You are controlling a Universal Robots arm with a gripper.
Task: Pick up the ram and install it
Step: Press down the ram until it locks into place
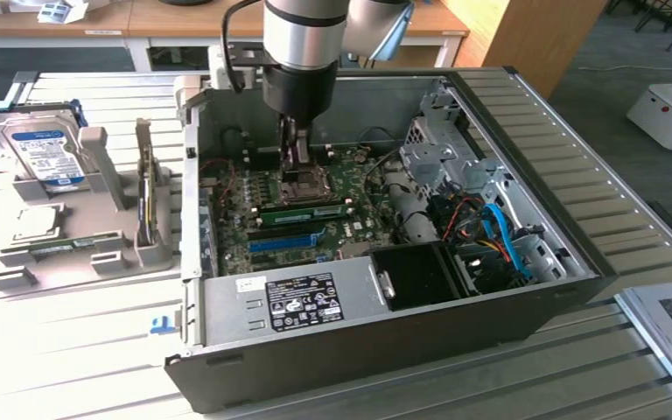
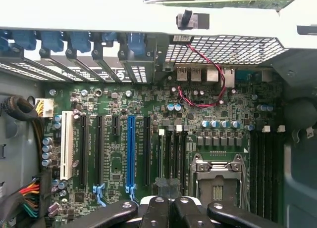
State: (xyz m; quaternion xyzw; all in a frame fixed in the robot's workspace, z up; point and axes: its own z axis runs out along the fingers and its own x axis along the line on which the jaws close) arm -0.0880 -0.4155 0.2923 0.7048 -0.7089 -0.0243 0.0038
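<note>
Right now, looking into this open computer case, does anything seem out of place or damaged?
Nothing looks spilled or broken. Two mild oddities: the processor socket is bare, with no cooler over it, and a thin red wire loops loosely across the motherboard near the rear ports. The tool hangs shut above that socket.

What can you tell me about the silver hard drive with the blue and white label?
The silver metal hard drive stands on edge in the grey plastic holder on the white slatted table, on the exterior view's left of the open computer case. A blue and white label covers its face; blue rails line its sides. Only the holder touches it.
</note>
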